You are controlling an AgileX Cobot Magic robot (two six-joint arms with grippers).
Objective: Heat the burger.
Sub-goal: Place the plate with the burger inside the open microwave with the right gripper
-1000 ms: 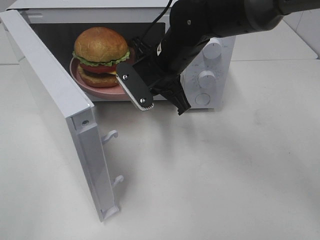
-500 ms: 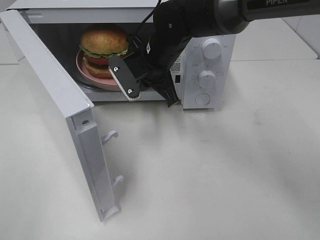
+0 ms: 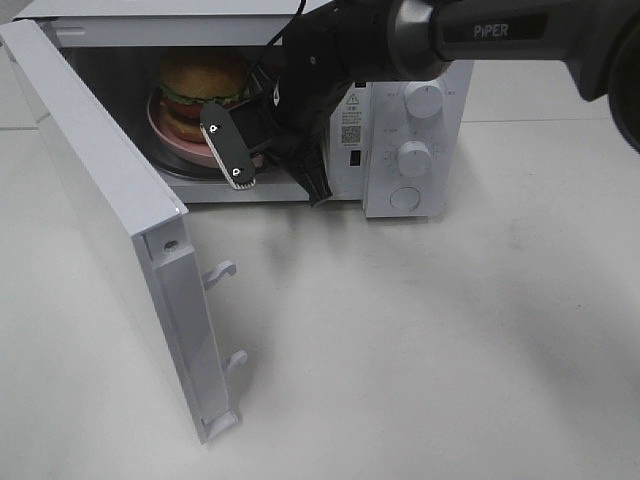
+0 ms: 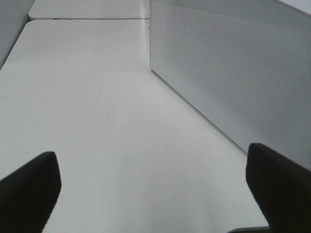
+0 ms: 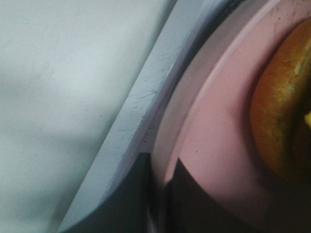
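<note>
white counter (image 3: 420, 340) fills the scene, bare and matte under a white microwave (image 3: 350, 130) at the back. at the far left the microwave door (image 3: 110, 190) stands swung wide. the left gripper (image 4: 154, 187) hovers over the counter with its jaws spread apart and nothing between them, near a perforated panel (image 4: 233, 73) that is probably the outer face of that door.

inside the cavity sits the burger (image 3: 200, 80), upright on a pink plate (image 3: 165, 125), well inside the opening. just to the right, the right gripper (image 5: 163, 179) reaches in with its jaws pinched together on the near rim of the plate, beside the cavity's front sill. it does not touch the bun. at the far right are the knobs (image 3: 425, 100) of the control panel.

the burger looks tall and top-heavy, a loose stack of soft bun, lettuce, tomato, patty and cheese. squeezing it would likely crush the bun or make the layers slide apart, and the glossy crown gives little purchase. the plate seems the better handle: stiff, round, with a thin raised rim that fits a narrow pinch. held at one edge only, it will probably want to droop on the far side, and the glaze may be slick, so it is best kept level and slid along the cavity floor, not lifted.
</note>
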